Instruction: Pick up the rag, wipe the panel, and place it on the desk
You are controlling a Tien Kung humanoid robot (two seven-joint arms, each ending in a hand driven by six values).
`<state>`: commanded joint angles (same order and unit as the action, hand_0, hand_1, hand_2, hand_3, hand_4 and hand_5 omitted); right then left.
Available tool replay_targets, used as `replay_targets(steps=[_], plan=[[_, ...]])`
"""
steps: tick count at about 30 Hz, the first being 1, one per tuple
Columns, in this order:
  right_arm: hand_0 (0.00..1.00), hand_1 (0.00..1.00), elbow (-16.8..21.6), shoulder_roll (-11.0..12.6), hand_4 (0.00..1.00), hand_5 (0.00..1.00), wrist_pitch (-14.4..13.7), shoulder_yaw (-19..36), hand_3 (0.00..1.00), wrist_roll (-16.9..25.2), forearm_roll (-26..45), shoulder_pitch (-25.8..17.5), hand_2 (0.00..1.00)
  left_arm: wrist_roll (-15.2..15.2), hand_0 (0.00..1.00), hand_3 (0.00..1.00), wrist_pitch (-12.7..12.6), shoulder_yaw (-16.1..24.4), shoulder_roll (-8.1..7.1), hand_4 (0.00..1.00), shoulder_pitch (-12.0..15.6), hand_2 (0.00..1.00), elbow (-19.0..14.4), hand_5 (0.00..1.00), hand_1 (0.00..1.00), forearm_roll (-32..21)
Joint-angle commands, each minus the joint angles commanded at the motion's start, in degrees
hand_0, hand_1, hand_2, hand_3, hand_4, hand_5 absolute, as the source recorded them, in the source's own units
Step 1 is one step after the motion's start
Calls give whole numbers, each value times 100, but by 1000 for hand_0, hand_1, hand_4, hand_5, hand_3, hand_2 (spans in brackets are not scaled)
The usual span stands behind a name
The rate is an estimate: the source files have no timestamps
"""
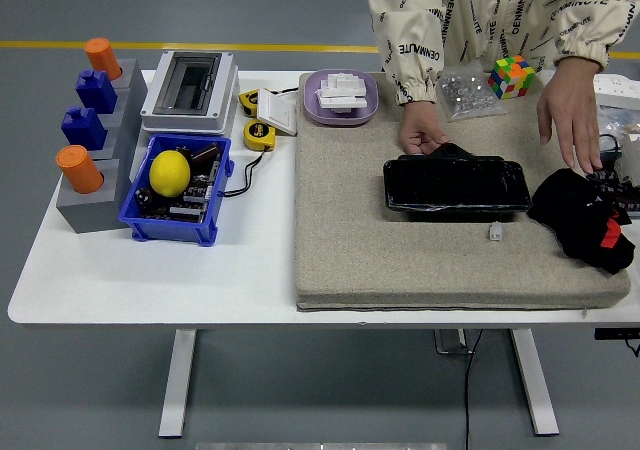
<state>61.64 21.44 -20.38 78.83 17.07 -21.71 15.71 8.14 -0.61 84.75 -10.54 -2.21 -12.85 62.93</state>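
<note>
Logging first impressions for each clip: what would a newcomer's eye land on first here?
Probably the glossy black panel in the middle of the grey felt mat, with a person's hand resting at its far edge. Next, the person's other hand reaching down toward the black rag at the mat's right end. On the left, a yellow lemon stands out in the blue bin.

High head cam, over table (pixel 150 270)
</note>
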Motion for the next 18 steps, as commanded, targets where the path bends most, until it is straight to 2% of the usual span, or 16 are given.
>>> replay_targets(steps=[2, 9, 10, 15, 16, 18], plan=[[870, 838, 64, 6, 998, 998, 292, 123, 842, -113, 479, -36, 857, 0, 610, 561, -1, 2, 4, 626, 0, 655, 0, 438, 640, 2], [856, 820, 174, 7, 998, 998, 1070, 321, 829, -399, 1402, -117, 843, 1, 611, 561, 0, 6, 12, 625, 3, 654, -1, 437, 640, 7], [790, 745, 183, 11, 998, 998, 1150, 339, 782, -435, 1480, -130, 796, 1, 610, 561, 0, 4, 13, 625, 4, 655, -2, 437, 640, 7], [790, 745, 194, 32, 998, 998, 1306, 388, 782, -509, 1572, -174, 796, 1, 610, 561, -1, -4, 11, 625, 15, 655, -2, 437, 640, 7], [709, 686, 192, 33, 998, 998, 1320, 396, 753, -525, 1596, -181, 750, 1, 611, 561, -1, -6, 9, 625, 18, 654, -1, 437, 640, 8], [709, 686, 188, 35, 998, 998, 1372, 422, 753, -578, 1686, -195, 750, 1, 611, 561, -2, -13, 7, 625, 25, 654, 2, 437, 640, 7]])
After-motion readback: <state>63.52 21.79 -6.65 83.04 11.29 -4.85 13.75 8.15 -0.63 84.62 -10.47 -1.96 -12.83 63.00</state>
